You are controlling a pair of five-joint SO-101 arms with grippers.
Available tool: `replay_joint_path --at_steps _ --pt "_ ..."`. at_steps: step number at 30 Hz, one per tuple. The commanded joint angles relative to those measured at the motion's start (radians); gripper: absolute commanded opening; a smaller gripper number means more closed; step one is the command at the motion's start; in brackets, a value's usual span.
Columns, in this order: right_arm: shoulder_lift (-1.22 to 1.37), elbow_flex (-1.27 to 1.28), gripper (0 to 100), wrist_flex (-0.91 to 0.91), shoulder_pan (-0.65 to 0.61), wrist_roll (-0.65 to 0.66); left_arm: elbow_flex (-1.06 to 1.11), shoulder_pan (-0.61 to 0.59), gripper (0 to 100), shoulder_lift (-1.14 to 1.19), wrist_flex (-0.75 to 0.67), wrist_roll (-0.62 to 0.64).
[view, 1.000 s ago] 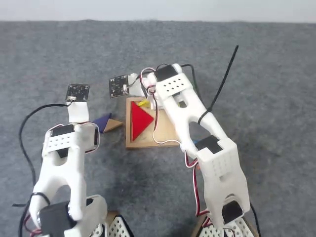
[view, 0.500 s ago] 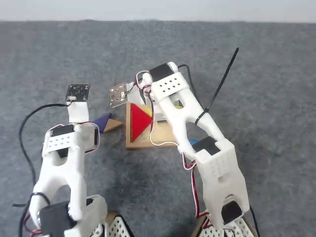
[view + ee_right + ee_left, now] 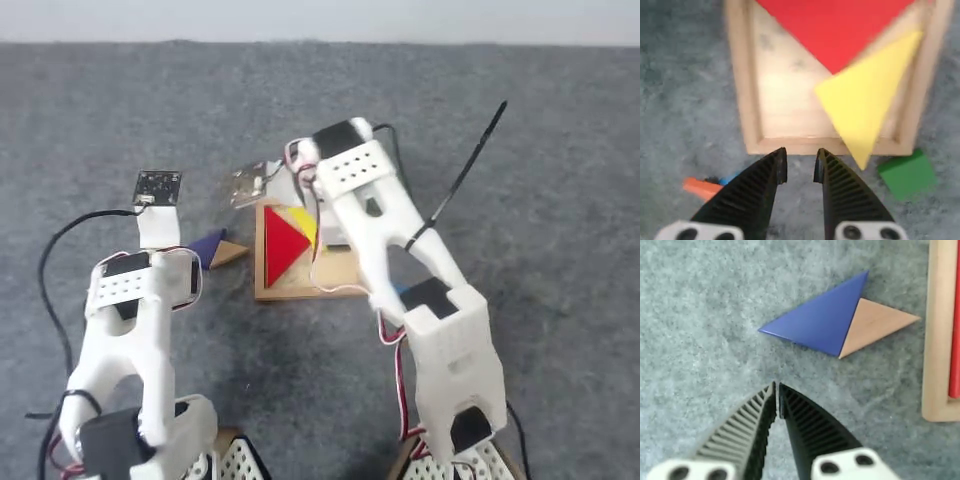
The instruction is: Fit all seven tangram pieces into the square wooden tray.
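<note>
The square wooden tray [image 3: 300, 285] lies mid-table with a large red triangle [image 3: 282, 245] in it. A yellow triangle [image 3: 304, 222] rests against the red one. In the right wrist view the yellow triangle [image 3: 865, 107] pokes one corner over the tray's rim [image 3: 805, 145]. My right gripper [image 3: 800, 162] hovers just outside that rim, slightly open and holding nothing. A blue triangle [image 3: 822, 320] and a tan triangle [image 3: 872, 325] touch on the carpet left of the tray [image 3: 935, 340]. My left gripper [image 3: 776, 388] is shut and empty, a short way from the blue piece.
A green square [image 3: 905, 175] lies on the carpet outside the tray near the yellow corner. An orange piece [image 3: 700, 187] with a bit of blue beside it lies on the other side of my right gripper. The right arm [image 3: 400, 250] crosses over the tray's right part.
The right arm shifted and turned the yellow triangle in the tray beside the red one. The left arm stayed still.
</note>
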Motion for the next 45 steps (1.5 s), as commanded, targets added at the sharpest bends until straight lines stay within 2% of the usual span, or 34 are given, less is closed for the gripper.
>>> replay_joint_path --at_steps 1,3,5,7,17,23,28,34,39,45 --pt "0.008 0.028 9.6 -0.165 0.051 -0.106 -0.004 -0.009 1 -0.017 -0.015 -0.005" --pt "0.047 0.028 4.9 -0.228 0.064 -0.184 -0.004 -0.009 1 -0.017 -0.017 -0.005" --pt "0.071 0.026 0.1 -0.275 0.071 -0.209 -0.004 -0.009 1 -0.017 -0.017 -0.005" --pt "0.087 0.026 2.4 -0.295 0.076 -0.210 -0.004 -0.009 1 -0.017 -0.017 -0.005" --pt "0.156 0.026 0.7 -0.438 0.061 -0.210 -0.004 -0.009 1 -0.017 -0.017 -0.005" --pt "0.139 0.026 0.7 -0.452 0.015 -0.212 -0.004 -0.009 1 -0.017 -0.017 -0.005" --pt "0.099 0.026 0.7 -0.441 0.024 -0.227 -0.004 -0.009 1 -0.017 -0.017 -0.005" --pt "-0.107 0.029 0.7 -0.374 0.108 -0.365 -0.004 -0.009 1 -0.017 -0.017 -0.005" --pt "-0.335 0.060 0.7 -0.216 0.189 -0.425 -0.004 -0.009 1 -0.017 -0.017 -0.005" --pt "-0.572 0.356 0.7 -0.194 0.226 -0.417 -0.004 -0.009 1 -0.017 -0.017 -0.008"
